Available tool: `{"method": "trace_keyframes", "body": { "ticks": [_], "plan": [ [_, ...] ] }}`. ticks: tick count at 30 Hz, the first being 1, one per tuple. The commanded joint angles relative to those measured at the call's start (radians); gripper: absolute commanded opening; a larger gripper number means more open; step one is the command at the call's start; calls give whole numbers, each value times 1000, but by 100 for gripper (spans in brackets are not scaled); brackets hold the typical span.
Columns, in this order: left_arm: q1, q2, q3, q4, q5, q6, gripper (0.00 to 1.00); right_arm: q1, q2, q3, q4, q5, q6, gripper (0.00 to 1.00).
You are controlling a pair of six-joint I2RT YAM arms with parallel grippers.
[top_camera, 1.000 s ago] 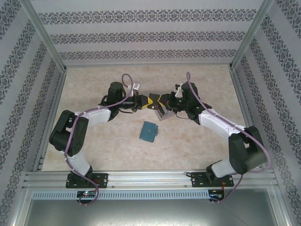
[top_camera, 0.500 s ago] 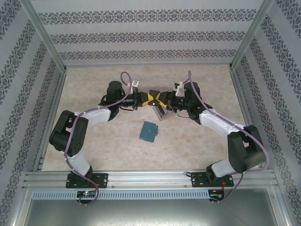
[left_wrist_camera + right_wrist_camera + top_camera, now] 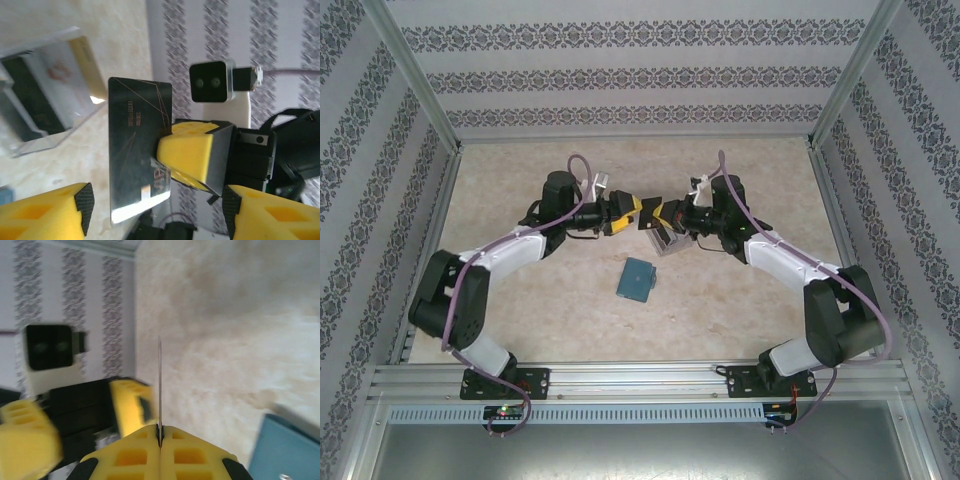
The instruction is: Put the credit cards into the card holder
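Comparing with half a second before, the left arm [image 3: 470, 290] has its elbow lower and nearer the left edge of the top view. The yellow tips of the left pincer [image 3: 631, 208] stand a little further left, no longer crossed over those of the right pincer [image 3: 660, 214]. The right pincer, the card holder [image 3: 637, 279] and the clear case [image 3: 666, 241] lie as they did.

The right pincer is clamped on one dark grey card [image 3: 140, 150] at its right edge, holding it up off the tabletop [image 3: 740, 300]; its own wrist view shows the card edge-on as a thin upright line. The left pincer is spread wide, one finger on each side of that card, gripping nothing.

Counted: two arms and one held card. The one teal card holder lies flat and shut at the centre of the top view, below both pincers and apart from them. The one clear case sits just below the right pincer. In the upper left of the left wrist view the case holds a second dark card [image 3: 30, 95] and a tan card [image 3: 87, 60]; whether it holds more I cannot tell.
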Motion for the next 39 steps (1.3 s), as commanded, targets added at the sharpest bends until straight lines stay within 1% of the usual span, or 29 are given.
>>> {"method": "trace_keyframes", "body": {
  "ticks": [1,2,3,4,5,6,7,8,10,13,15,16,18,20,22,24,27,32,35,37,39],
  "plan": [
    [8,-85,17,-422,-255,164,75,67,-80,41,-326,224,-137,0],
    [9,-99,14,-471,-300,176,72,110,-101,67,-409,301,-174,0],
    [9,-113,6,-513,-354,181,67,164,-117,96,-514,404,-214,0],
    [10,-121,-4,-543,-389,172,66,207,-125,107,-583,482,-227,0],
    [12,-122,-12,-549,-396,176,66,228,-129,107,-634,513,-207,0],
    [12,-124,-19,-559,-398,180,67,241,-131,95,-657,510,-158,0],
    [10,-129,-36,-553,-393,181,68,251,-132,62,-613,463,-126,0],
    [8,-137,-62,-519,-385,189,68,268,-132,31,-568,441,-112,0],
    [6,-167,-127,-443,-374,209,70,329,-118,-13,-540,508,-101,0],
    [0,-221,-180,-420,-384,276,74,381,-67,-36,-528,598,-137,0],
    [-5,-239,-190,-450,-386,298,76,379,-36,-29,-518,591,-156,0],
    [-5,-242,-182,-475,-371,306,77,380,-26,-19,-545,609,-145,0],
    [-22,-244,-170,-502,-347,328,80,384,-36,-20,-558,623,-156,0],
    [-49,-234,-146,-551,-365,369,81,380,-66,-46,-558,646,-156,0],
    [-72,-216,-120,-604,-409,409,84,364,-86,-78,-548,648,-150,0],
    [-98,-185,-90,-645,-446,439,85,338,-85,-94,-547,617,-156,0],
    [-153,-116,-21,-722,-503,479,86,323,-83,-120,-549,620,-155,0],
    [-278,18,126,-871,-683,531,92,314,-70,-175,-464,593,-142,0],
    [-321,92,195,-910,-729,543,95,304,-56,-175,-464,603,-144,0],
    [-352,146,251,-955,-758,554,100,296,-57,-191,-444,597,-138,0],
    [-381,206,315,-1012,-802,570,99,287,-63,-215,-417,581,-132,0]
  ]
}}
